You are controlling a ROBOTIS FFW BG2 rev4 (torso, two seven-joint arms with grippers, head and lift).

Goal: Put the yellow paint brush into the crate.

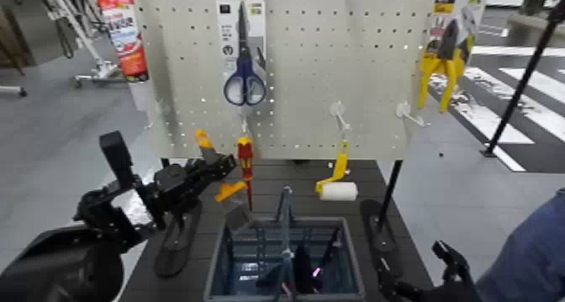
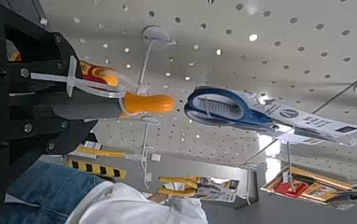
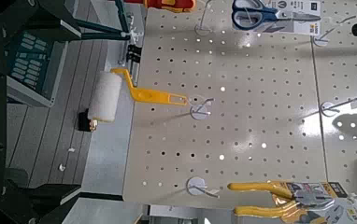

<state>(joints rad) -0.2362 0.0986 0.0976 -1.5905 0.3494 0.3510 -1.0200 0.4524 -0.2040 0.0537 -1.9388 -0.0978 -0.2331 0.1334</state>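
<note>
The scissors (image 1: 245, 80) hang above the screwdriver (image 1: 245, 158); right of it hangs the roller (image 1: 339, 190), over the crate (image 1: 210, 276).

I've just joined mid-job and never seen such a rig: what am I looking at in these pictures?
It's a two-armed robot. One picture looks forward and down from its head; the others come from its wrists. Its left gripper is closed on the paint brush, bristles downward, above and beside the crate. Its right gripper waits open, low on its right. The crate stands on dark slats; scissors, screwdriver, roller and pliers hang at the pegboard.
</note>
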